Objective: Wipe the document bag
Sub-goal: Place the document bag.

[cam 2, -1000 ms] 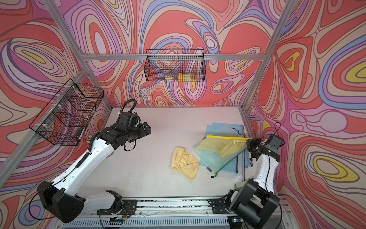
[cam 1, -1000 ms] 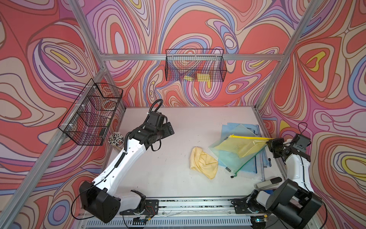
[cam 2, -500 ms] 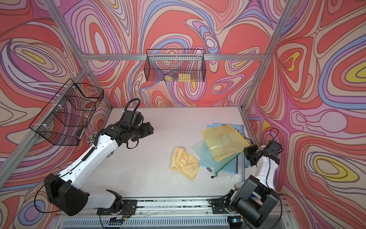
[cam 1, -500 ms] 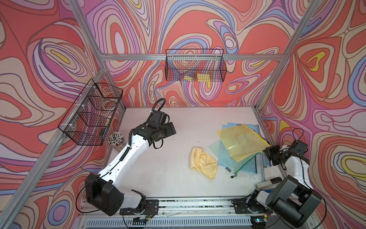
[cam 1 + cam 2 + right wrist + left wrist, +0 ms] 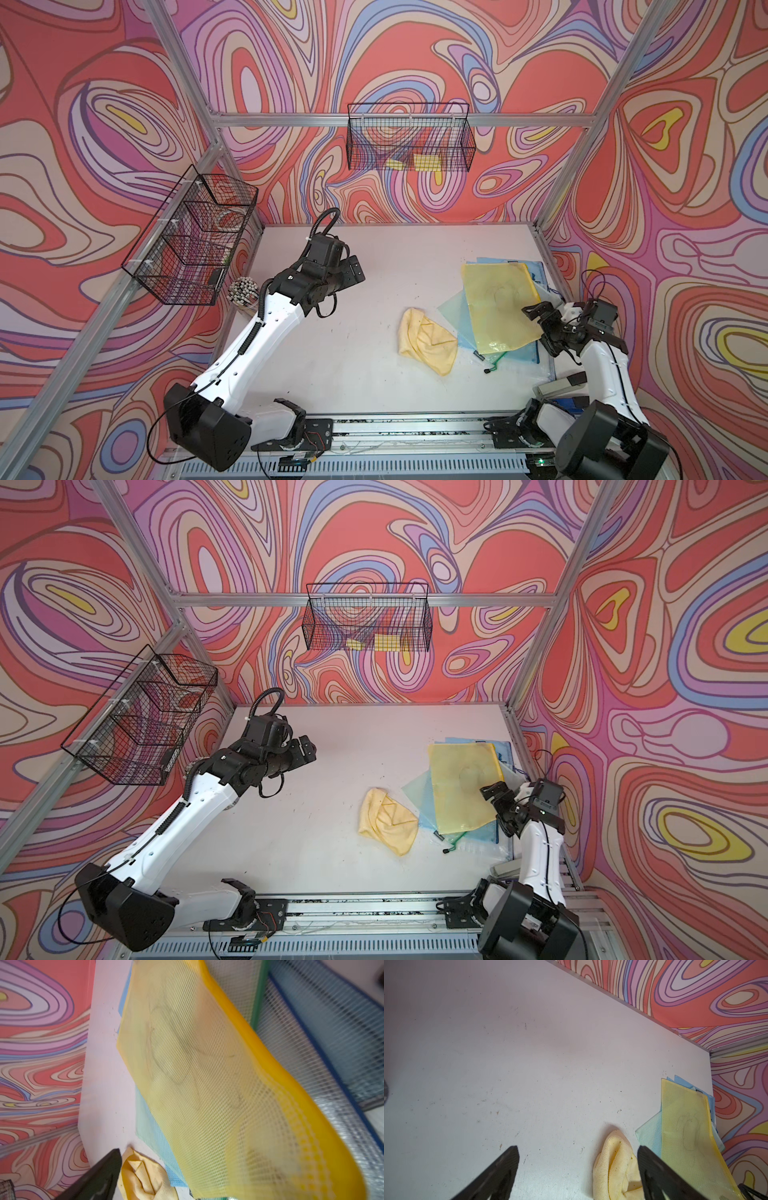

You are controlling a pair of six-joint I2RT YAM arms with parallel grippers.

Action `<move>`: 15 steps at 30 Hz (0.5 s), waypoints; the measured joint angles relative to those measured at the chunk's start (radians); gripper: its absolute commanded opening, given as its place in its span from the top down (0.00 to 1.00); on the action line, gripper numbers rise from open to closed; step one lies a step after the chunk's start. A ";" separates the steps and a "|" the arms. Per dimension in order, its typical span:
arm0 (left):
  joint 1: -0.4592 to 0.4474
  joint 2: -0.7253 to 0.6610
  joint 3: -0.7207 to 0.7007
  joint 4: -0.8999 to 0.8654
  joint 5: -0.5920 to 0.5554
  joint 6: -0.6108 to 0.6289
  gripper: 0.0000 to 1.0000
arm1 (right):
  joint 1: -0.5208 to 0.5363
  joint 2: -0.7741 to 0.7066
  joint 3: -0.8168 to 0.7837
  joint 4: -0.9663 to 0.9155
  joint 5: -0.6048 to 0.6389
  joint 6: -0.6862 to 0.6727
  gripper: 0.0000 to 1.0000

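Observation:
The yellow mesh document bag (image 5: 496, 303) (image 5: 461, 787) lies flat on a pile of other bags at the table's right side, with faint dark scribbles on it (image 5: 197, 1074) (image 5: 689, 1136). A crumpled yellow cloth (image 5: 428, 340) (image 5: 386, 825) (image 5: 614, 1163) (image 5: 143, 1180) rests just left of the pile. My right gripper (image 5: 540, 330) (image 5: 498, 810) is at the bag's right edge, jaws spread open. One finger (image 5: 104, 1172) shows in the right wrist view; the bag hides the other. My left gripper (image 5: 355, 270) (image 5: 305, 750) (image 5: 577, 1151) hovers open and empty over the left middle of the table.
Blue and green mesh bags (image 5: 453, 311) lie under the yellow one, a zip cord (image 5: 486, 368) trailing out. Wire baskets hang on the left wall (image 5: 191, 241) and back wall (image 5: 409, 141). A cup of sticks (image 5: 243, 289) stands at the table's left edge.
A second ago my right gripper was shut on the yellow bag, folded and lifted. The bag has flipped over flat onto the pile and the gripper has opened. The left arm barely shifted.

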State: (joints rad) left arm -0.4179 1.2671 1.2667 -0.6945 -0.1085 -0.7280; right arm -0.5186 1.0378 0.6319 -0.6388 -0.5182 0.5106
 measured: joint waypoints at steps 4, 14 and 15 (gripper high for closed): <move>0.001 -0.026 -0.002 -0.023 -0.112 0.008 0.01 | 0.063 -0.035 0.082 -0.126 0.120 0.006 0.02; 0.031 -0.130 -0.048 -0.082 -0.356 0.037 0.01 | 0.099 -0.056 0.388 -0.395 0.268 0.015 0.02; 0.034 -0.130 -0.050 -0.083 -0.374 0.045 0.01 | 0.101 -0.062 0.409 -0.412 0.285 0.015 0.02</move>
State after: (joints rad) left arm -0.3840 1.1374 1.2171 -0.7773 -0.4828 -0.6834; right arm -0.4179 0.9760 1.0409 -1.0512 -0.2333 0.5255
